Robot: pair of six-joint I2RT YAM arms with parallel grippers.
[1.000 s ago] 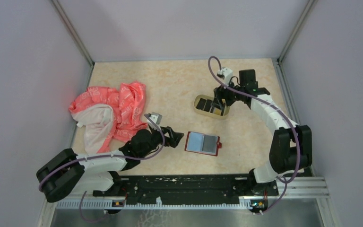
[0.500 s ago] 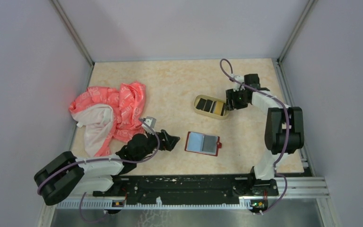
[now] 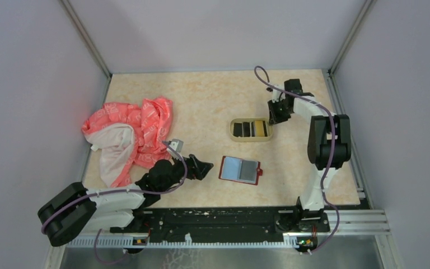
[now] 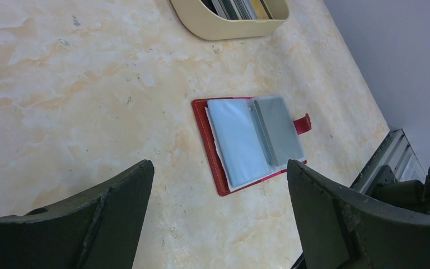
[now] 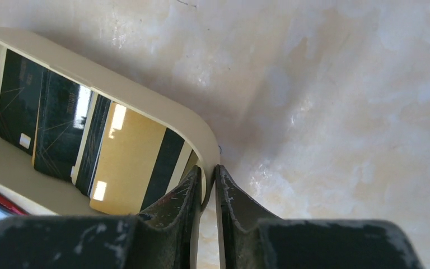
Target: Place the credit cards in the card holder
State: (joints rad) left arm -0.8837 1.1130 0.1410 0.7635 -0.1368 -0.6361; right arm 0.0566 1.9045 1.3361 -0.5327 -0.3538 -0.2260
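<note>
Print on pink cloth unreadable; right gripper pinches tray rim.

Top external: set high behind the near edge, with the whole tabletop taken in toward the far edge.
Left wrist: held low over the near half, left of centre, and faced toward the right edge; the card holder is seen close.
Right wrist: held very close above the tray, toward the right edge.
Shared: the tray and the card holder are caught in all three views.
</note>
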